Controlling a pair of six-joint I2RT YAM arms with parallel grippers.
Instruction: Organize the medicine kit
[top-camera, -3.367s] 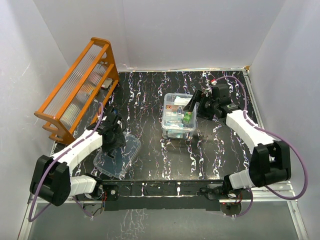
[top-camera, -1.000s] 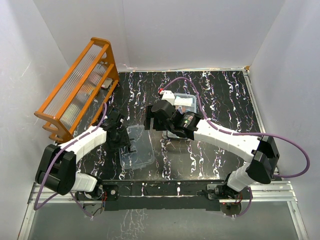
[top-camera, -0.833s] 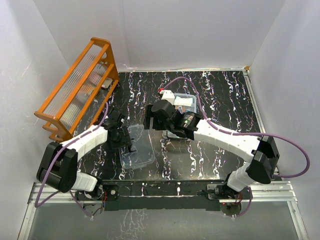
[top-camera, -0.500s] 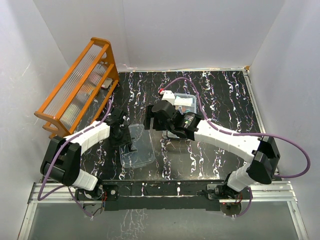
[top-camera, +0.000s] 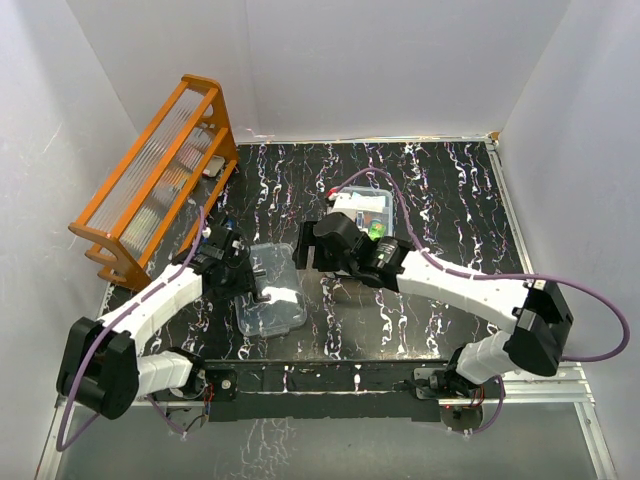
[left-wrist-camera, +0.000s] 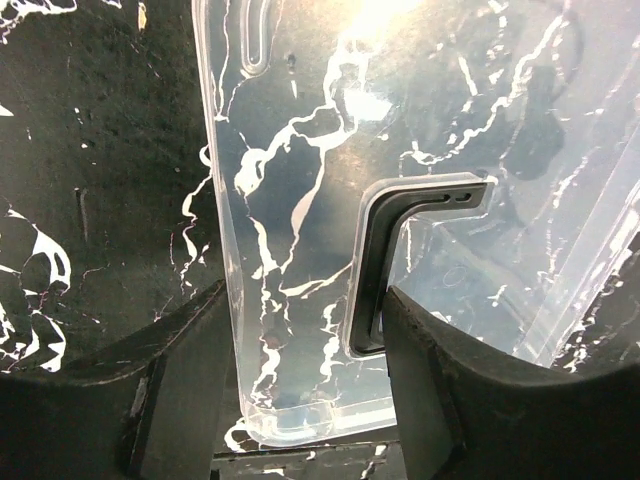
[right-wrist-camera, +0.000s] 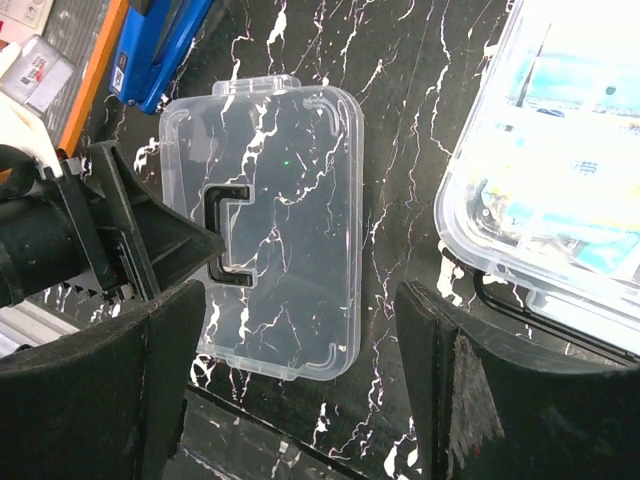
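Lying flat, dark handle (left-wrist-camera: 372, 280) up, the clear lid (top-camera: 272, 295) is framed by the left gripper (left-wrist-camera: 305, 300), jaws parted; right gripper (right-wrist-camera: 300, 295) likewise.

The table (top-camera: 450, 190) was black with white marble veins, the lid (top-camera: 272, 292) clear with a dark handle (left-wrist-camera: 375, 270), the rack (top-camera: 110, 262) orange with ribbed clear panels (top-camera: 160, 165)

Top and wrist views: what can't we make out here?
Contents of the box: in the right wrist view the right edge cuts it off and labels are too small; in the top view the right arm covers most of it.
Whether the left hand touches the handle of the lid: in the left wrist view the fingers flank it and contact is unclear; in the top view the hand hides it.
Contents of the rack: in the top view ribbed panels blur them.
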